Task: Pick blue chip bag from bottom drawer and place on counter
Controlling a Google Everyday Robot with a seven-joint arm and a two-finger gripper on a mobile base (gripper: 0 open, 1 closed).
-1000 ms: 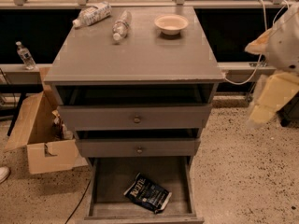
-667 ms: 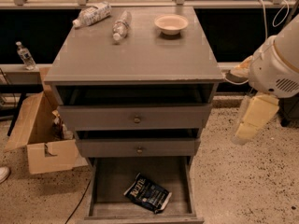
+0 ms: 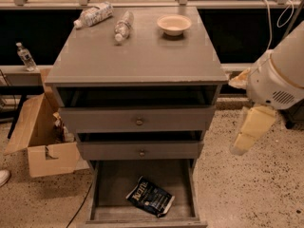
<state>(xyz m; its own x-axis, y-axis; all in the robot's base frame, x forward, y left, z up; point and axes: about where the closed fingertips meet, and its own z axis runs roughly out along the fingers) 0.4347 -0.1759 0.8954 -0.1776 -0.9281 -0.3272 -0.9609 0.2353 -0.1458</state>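
The blue chip bag (image 3: 150,196) lies flat on the floor of the open bottom drawer (image 3: 109,179), near its front middle. It is dark navy with white lettering. The grey counter (image 3: 142,56) tops the cabinet above three pulled-out drawers. My gripper (image 3: 248,128) hangs to the right of the cabinet, at the height of the two upper drawers, well above and to the right of the bag. It holds nothing that I can see.
Two clear plastic bottles (image 3: 93,14) (image 3: 123,26) and a pale bowl (image 3: 174,24) lie at the back of the counter. An open cardboard box (image 3: 40,137) stands left of the cabinet. A bottle (image 3: 24,56) stands on the left ledge. The floor is speckled.
My arm has swung in from the right edge, leftward and lower, closer to the cabinet's right side. The bag and the drawers have not moved.
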